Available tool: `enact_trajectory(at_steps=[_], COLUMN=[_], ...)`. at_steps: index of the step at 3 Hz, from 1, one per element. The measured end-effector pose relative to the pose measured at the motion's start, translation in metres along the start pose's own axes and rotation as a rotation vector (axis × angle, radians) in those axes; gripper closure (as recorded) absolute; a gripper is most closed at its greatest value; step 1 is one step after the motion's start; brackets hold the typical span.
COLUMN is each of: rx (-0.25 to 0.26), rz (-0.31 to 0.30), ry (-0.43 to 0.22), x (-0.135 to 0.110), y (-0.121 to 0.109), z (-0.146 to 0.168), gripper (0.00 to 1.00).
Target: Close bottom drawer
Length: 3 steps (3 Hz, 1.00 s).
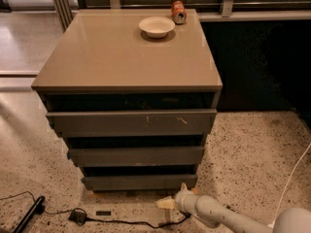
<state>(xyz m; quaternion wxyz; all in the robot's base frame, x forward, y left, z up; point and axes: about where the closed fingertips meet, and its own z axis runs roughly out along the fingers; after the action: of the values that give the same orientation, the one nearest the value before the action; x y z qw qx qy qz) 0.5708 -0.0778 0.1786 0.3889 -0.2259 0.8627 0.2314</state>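
Bottom drawer (140,182) at lower centre of the frame: lowest and narrowest of three grey-brown handleless fronts in the desk (121,57), plain and unmarked, with a dark strip of gap showing above it. Just above, the slightly wider middle drawer (136,156), likewise topped by a dark gap. Higher again, the widest top drawer (131,122), marked with a few white scratches right of its centre.

Gripper (170,203) low in the frame, right of centre, just below the bottom drawer's front near its right end, down by the speckled floor (252,149). Pale cream tip pointing toward the left of the frame. It is spread wide; cannot tell whether it touches the drawer front. Nothing visibly held. Light grey arm (218,215) running from it to the lower right corner.

On the desk's smooth tan top, toward the upper middle of the frame: a white bowl (156,26), upright, and just beside it to the upper right an orange can (178,11) near the back edge.

Across the floor at lower left, a black cable (116,221) leading past a small black block toward the gripper. At the right edge, a thin white cord (291,178) curving upward.
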Motion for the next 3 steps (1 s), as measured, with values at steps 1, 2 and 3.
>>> enact_trajectory(at_steps=[1, 2, 3], rx=[0.0, 0.0, 0.0], rz=[0.0, 0.0, 0.0], ry=[0.0, 0.0, 0.0], x=[0.0, 0.0, 0.0], y=[0.0, 0.0001, 0.0001], z=[0.0, 0.0, 0.0], gripper=[0.19, 0.5, 0.73])
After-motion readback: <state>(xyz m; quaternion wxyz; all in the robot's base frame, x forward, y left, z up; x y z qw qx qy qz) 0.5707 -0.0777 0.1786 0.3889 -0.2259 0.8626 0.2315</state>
